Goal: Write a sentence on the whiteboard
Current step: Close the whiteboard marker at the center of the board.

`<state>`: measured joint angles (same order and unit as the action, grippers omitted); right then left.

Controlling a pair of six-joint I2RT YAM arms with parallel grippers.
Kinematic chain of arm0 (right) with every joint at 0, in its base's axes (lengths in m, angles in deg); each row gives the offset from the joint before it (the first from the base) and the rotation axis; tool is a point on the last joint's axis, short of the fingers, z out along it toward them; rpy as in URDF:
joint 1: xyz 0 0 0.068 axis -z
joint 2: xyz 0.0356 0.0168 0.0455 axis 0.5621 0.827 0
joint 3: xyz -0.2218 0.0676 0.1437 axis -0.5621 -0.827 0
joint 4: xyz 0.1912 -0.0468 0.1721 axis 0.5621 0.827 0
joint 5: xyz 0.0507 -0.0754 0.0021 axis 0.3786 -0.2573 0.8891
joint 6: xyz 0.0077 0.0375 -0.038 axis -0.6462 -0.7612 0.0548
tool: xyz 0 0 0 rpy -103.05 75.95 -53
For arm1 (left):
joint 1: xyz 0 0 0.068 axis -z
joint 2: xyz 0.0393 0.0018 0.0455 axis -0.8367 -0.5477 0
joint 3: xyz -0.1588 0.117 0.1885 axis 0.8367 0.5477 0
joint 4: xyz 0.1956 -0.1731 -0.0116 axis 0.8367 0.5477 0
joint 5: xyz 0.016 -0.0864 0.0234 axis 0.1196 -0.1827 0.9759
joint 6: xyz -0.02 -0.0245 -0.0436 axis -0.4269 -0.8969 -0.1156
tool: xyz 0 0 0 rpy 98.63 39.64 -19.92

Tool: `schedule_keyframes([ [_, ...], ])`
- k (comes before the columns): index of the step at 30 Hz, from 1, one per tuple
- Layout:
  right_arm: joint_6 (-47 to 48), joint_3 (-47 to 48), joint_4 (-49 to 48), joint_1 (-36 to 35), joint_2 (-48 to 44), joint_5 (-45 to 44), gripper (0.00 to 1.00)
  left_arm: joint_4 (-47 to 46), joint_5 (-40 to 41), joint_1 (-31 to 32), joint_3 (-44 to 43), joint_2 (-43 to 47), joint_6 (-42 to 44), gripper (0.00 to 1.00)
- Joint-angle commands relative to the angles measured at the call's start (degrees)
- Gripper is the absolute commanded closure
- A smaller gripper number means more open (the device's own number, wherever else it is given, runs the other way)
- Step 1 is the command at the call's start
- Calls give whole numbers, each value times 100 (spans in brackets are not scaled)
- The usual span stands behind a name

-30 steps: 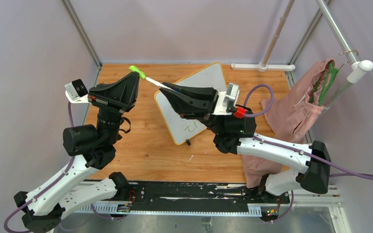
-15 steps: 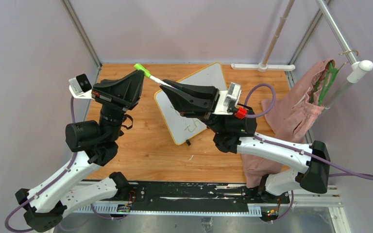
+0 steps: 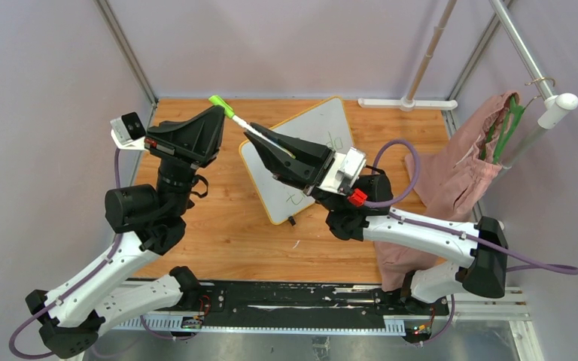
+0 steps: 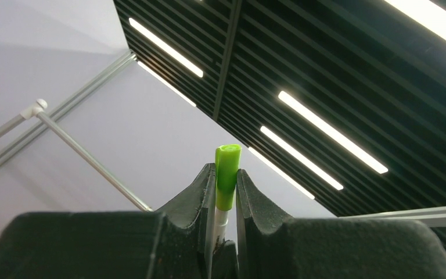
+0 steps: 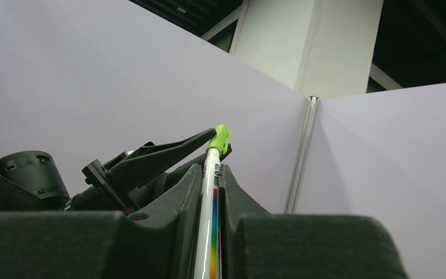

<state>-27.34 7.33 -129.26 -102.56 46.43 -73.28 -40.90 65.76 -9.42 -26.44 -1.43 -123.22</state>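
1. The whiteboard is located at upper centre.
2. The marker is clamped by the right gripper; its cap is pinched by the left gripper.
3. The whiteboard is judged light, stiff and slippery; its rim is to be gripped.

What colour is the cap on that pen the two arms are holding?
Lime green. The cap shows best in the left wrist view.

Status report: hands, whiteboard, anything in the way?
Left hand shut on green cap. Right hand shut on marker barrel, over whiteboard. Lettering partly hidden under right arm.
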Motion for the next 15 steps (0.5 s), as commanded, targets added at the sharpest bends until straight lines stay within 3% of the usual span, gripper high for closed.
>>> schedule_keyframes([
  [1, 919, 91, 253, -211, 245, -176, 100, 153, -544, 50, 90, -120, -143, 100],
  [6, 1428, 81, 204, -333, 289, -227, 100, 147, -520, 49, 177, -136, -174, 100],
  [15, 898, -24, -168, -337, 220, -489, 100, 109, -496, 50, 293, -115, -181, 100],
])
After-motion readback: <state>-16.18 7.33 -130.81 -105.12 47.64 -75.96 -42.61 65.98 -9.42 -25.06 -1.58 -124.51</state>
